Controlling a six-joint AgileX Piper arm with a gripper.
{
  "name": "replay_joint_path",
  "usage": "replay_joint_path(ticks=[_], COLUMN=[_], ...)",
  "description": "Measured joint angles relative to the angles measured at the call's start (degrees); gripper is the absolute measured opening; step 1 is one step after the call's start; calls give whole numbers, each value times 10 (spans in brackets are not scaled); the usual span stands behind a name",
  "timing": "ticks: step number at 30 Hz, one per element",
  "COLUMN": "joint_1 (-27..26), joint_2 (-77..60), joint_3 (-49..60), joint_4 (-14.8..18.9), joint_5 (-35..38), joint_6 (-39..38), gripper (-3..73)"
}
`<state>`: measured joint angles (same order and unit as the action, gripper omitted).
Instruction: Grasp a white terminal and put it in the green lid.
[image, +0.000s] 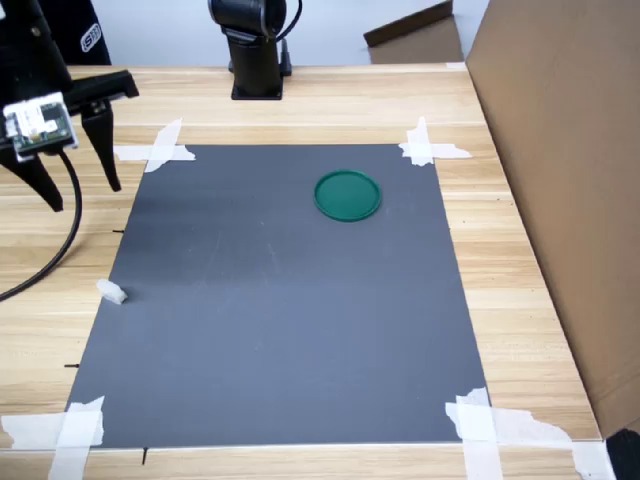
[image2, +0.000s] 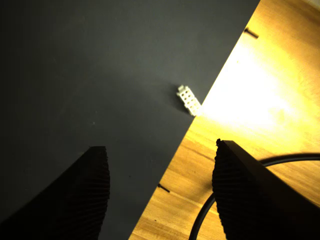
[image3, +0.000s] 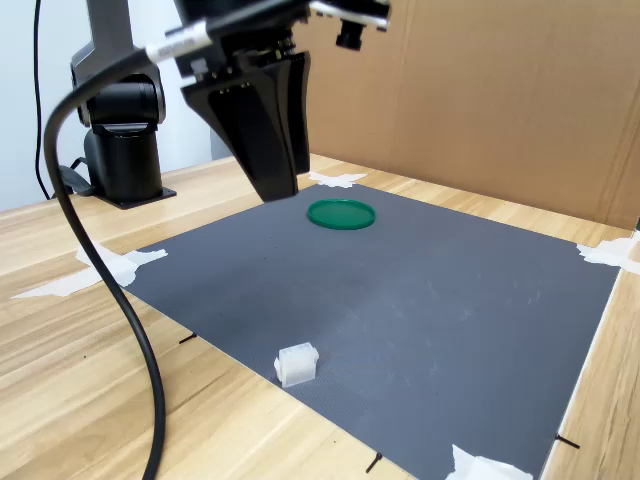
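In the first exterior view, my black two-fingered gripper (image: 80, 190) hangs spread wide and empty at far left. The tiny white blocky plastic terminal (image: 112, 292) straddles the grey mat's (image: 290, 320) left edge; descending off-centre could flick it away. The flat dark-green round plastic lid (image: 347, 195) waits well apart, rightward.

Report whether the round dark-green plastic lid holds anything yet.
Empty: the round dark-green plastic lid shows bare green inside; the tiny white plastic terminal lies at the mat's edge.

Gripper (image: 80, 190) raised, jaws apart, pointing down
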<state>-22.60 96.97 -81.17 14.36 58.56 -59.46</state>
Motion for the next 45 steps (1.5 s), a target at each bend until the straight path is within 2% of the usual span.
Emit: replay_joint_path(ticks=[3,8,13,19,24,38,45], joint_1=[0,0,0,7,39,40,40], joint_2=[15,53,94,109,137,166,165], joint_3=[0,0,-27,-53,-57,-58,-58], joint_4=[-11,-47,-52,-58,-100,-92,-101], joint_5=[-5,-33,-34,-34,-30,-48,-36], joint_6=[0,-3,-71,-103,-133,-143,-238], gripper=[525,527,527,527,527,525,525])
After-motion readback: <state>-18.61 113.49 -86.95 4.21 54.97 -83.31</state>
